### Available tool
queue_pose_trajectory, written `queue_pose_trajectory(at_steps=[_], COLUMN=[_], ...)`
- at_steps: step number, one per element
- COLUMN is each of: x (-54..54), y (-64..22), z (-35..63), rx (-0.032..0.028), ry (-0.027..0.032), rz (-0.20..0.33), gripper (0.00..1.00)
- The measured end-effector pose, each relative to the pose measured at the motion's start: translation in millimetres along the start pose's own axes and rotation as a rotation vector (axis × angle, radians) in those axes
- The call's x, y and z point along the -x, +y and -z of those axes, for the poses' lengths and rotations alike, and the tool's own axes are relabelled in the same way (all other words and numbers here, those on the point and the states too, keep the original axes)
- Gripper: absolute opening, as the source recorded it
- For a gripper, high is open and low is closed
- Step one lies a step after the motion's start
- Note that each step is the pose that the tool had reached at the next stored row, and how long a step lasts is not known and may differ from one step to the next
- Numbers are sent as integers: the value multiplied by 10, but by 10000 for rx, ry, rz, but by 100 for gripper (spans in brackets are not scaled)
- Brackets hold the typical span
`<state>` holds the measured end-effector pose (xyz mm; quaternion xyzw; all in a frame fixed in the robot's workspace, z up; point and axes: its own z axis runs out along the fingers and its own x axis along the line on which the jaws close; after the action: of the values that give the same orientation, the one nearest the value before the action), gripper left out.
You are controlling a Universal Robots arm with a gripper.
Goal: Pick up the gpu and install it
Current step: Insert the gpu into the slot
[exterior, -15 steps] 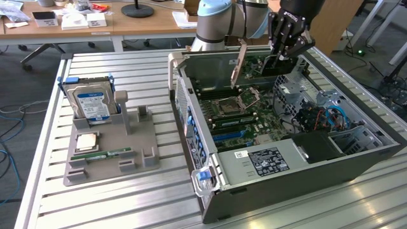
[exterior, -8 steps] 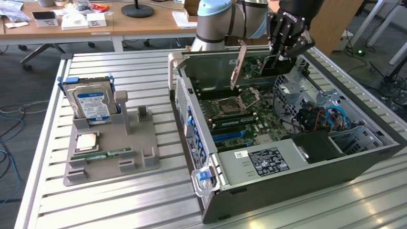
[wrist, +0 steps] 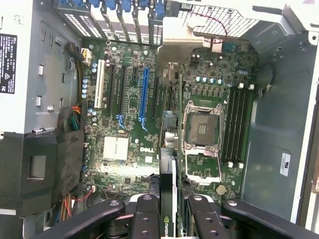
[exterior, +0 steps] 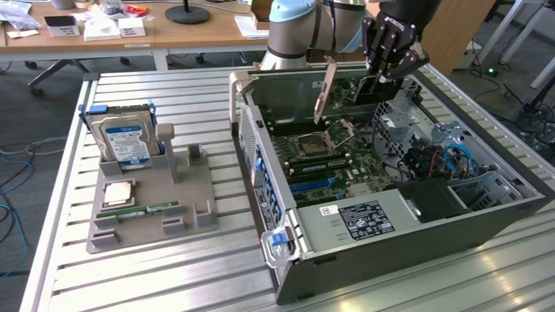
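Between the jaws, pinched on its upper edge, the gpu (exterior: 364, 91) hangs edge-down over the open case (exterior: 390, 260), clear of the motherboard (wrist: 129, 124) below. Jaws narrow, closed on the card; black fingers (wrist: 147, 219) sit either side of its thin edge in the wrist view. The pale bracket (exterior: 326, 91) sticks out past the jaws and looks tilted in the exterior view.

Risks, as I judge them:
- Misalignment: straight under the jaws the card edge lines up nearer the gap beside the CPU socket (wrist: 202, 124) than the long blue slot (wrist: 144, 99), which lies off to one side. Coming down here, the connector could hit board parts, not the slot.
- Tilt: if the card really leans, one end may enter first and jam or bend.
- Bracket: it could snag the case's rear wall or slot openings beyond the jaws.
- Grip: the hold is on a thin edge, so a push against the slot could make the card pivot or slip.
- Cables (exterior: 451, 159) sit off to the jaws' side, probably no issue.

Hard drive (exterior: 129, 140) and RAM stick (exterior: 139, 211) rest on the fixture on the table (exterior: 173, 279), well apart from the jaws.
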<state>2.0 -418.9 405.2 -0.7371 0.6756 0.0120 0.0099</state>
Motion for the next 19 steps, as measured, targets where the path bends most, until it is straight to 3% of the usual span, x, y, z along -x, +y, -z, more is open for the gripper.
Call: queue_pose_trajectory(at_steps=[19], x=[4], y=[58], z=[-47], rx=[0], ry=[0], rz=[0], gripper=[27])
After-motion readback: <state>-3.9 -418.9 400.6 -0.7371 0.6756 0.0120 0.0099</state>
